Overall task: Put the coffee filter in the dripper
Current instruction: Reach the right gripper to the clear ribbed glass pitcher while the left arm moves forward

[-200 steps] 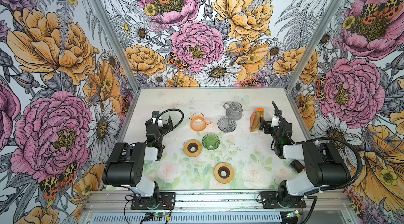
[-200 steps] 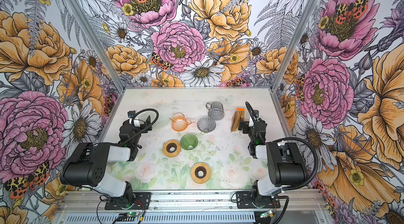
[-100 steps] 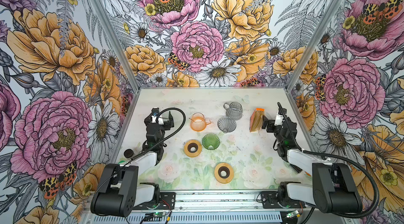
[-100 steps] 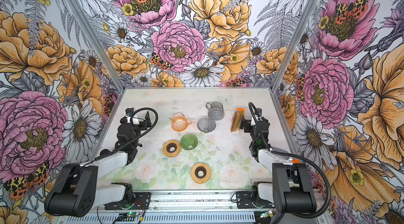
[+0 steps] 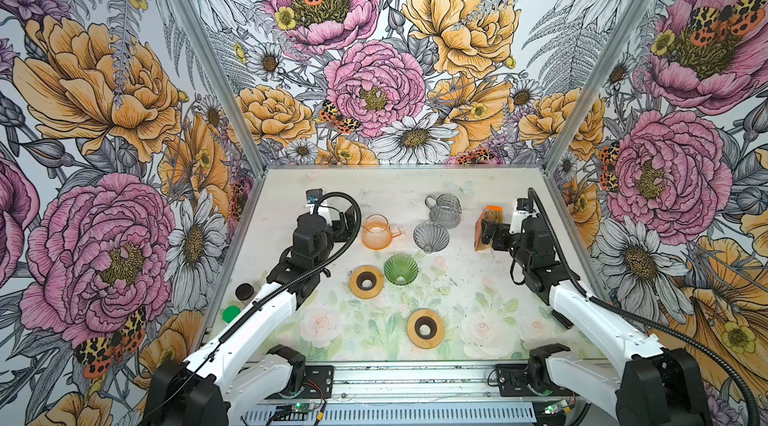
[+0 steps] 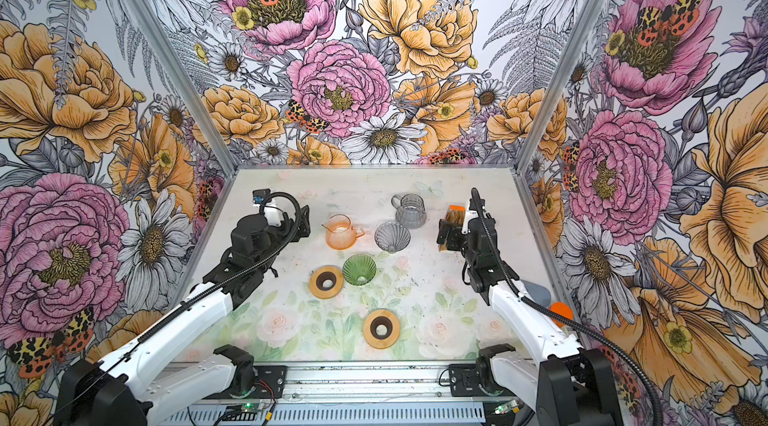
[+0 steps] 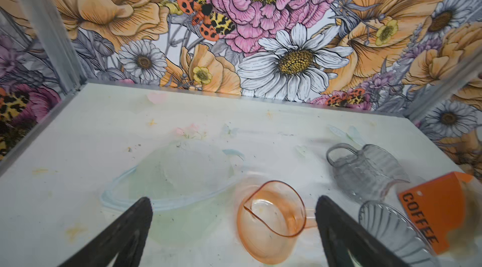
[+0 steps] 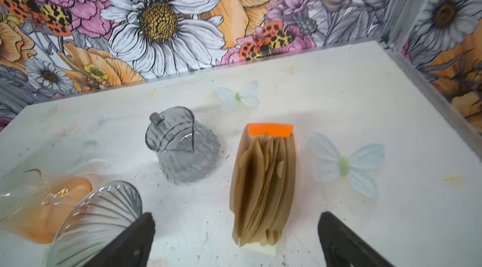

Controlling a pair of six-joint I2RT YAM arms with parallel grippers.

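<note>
A stack of brown paper coffee filters [image 8: 263,187] stands on edge in an orange-labelled holder [image 5: 488,228] at the back right of the table. A grey ribbed glass dripper [image 5: 431,235] sits left of it, and a green ribbed dripper [image 5: 400,270] sits nearer the middle. My right gripper [image 8: 237,215] is open and hovers just in front of the filter stack, one finger on either side of it, apart from it; in a top view the right gripper [image 6: 449,236] partly covers the holder. My left gripper [image 7: 233,200] is open and empty beside the orange pitcher [image 7: 271,216].
A grey glass pitcher [image 5: 444,210] stands behind the grey dripper. Two wooden rings [image 5: 366,282] [image 5: 425,328] lie on the near half of the table. The orange pitcher [image 5: 376,231] stands just right of the left gripper [image 5: 345,224]. Flowered walls close in three sides.
Both arms have unfolded and reached farther over the table. The right gripper has come up to the filter stack, the left one has moved toward the orange pitcher. Both stayed open.
</note>
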